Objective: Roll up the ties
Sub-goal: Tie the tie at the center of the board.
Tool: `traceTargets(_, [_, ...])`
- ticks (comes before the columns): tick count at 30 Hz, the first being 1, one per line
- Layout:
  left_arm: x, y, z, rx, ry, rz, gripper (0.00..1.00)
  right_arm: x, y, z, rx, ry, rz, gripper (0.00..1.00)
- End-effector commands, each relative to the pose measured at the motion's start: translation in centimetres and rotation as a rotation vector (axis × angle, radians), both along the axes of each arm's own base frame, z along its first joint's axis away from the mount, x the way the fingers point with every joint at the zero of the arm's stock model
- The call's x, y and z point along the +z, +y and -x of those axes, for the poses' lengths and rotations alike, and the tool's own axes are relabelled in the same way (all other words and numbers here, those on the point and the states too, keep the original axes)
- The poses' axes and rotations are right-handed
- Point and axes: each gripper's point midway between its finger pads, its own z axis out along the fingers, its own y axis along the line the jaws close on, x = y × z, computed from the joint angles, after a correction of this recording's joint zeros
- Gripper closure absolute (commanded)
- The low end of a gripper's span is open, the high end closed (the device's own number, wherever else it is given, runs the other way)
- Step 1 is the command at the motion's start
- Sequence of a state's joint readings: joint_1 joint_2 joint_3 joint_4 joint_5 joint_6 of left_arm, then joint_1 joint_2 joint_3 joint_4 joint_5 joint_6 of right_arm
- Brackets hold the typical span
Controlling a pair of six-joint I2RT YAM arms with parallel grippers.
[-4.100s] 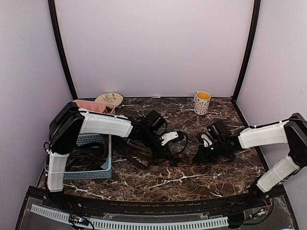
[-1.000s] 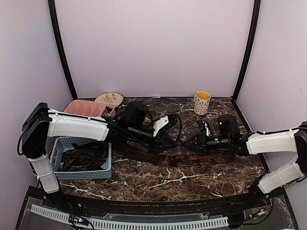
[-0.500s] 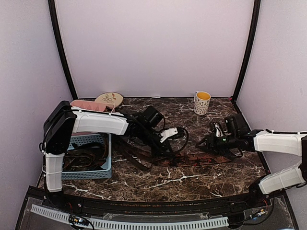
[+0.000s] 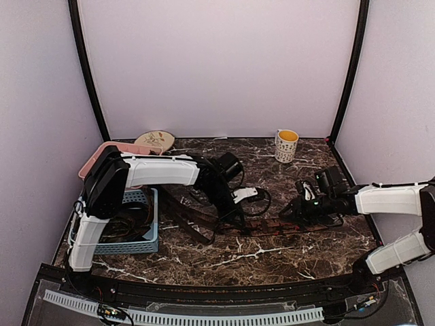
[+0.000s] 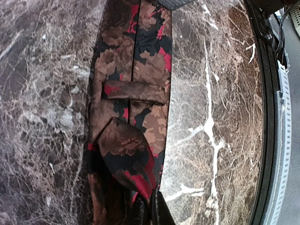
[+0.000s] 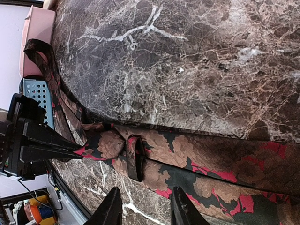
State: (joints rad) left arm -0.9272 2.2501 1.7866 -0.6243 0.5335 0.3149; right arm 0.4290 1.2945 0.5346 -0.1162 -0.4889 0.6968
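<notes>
A red, brown and black patterned tie (image 4: 272, 223) lies flat across the marble table, its back side up. My left gripper (image 4: 234, 216) is shut on its folded-over end, which shows as a pointed flap (image 5: 126, 154) just ahead of the closed fingertips (image 5: 151, 211). My right gripper (image 6: 146, 208) is open and hovers low over the tie's near edge (image 6: 211, 159), beside the small keeper loop (image 6: 133, 159), with nothing between its fingers. From above, the right gripper (image 4: 291, 210) sits a short way right of the left one.
A blue basket (image 4: 151, 238) at the left holds more dark ties (image 4: 119, 227). Behind it stand a pink tray (image 4: 92, 163) and a plate (image 4: 155, 140). A mug (image 4: 287, 145) stands at the back right. The table's front edge (image 5: 276, 140) runs close by.
The left gripper has come down and nearer with the tie's end, folding it over onto the strip. The right gripper drew back to the right and now stands slightly wider.
</notes>
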Motion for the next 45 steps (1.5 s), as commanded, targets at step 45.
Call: traceTargets(45, [-0.3,-4.1,0.0,-0.089,-0.038,0.073,0.99,-6.0,-0.9,1.3,0.032,0.125,0.089,0.78])
